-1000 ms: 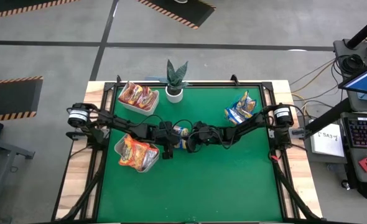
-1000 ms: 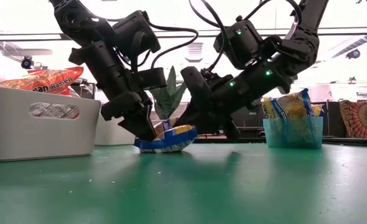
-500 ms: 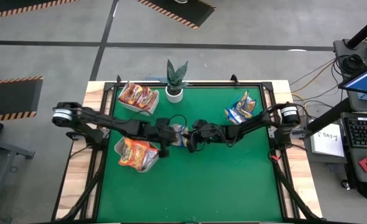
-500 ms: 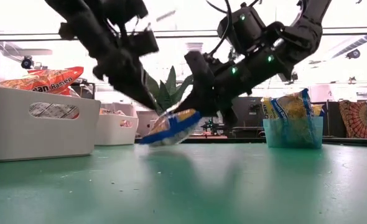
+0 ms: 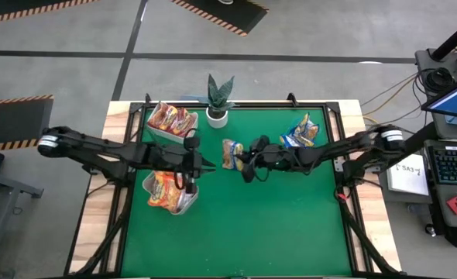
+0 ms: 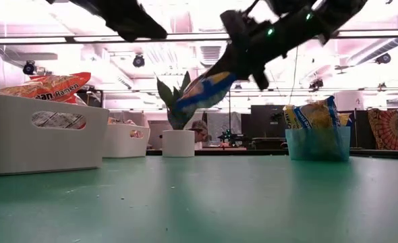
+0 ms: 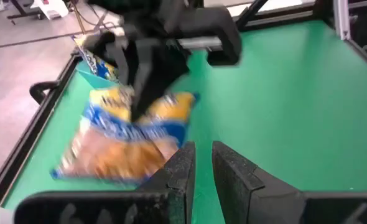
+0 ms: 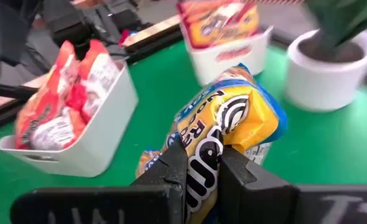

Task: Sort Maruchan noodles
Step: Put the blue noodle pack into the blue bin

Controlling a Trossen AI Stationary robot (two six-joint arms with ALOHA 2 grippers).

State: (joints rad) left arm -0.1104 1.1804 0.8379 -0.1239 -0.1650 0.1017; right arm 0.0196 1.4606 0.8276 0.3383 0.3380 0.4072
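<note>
Maruchan noodles: one blue-and-yellow packet (image 5: 230,153) hangs clamped in the right gripper (image 5: 242,157) above the table (image 5: 290,225). Left gripper (image 5: 201,164) is clenched, empty, beside two white trays (image 5: 183,203).

Motion-blurred blue-and-yellow noodle packet (image 7: 130,134) in the left wrist view, its printing unreadable.

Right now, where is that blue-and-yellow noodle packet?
The blue-and-yellow packet hangs above the table's middle, pinched in the right gripper, just in front of the potted plant.
</note>
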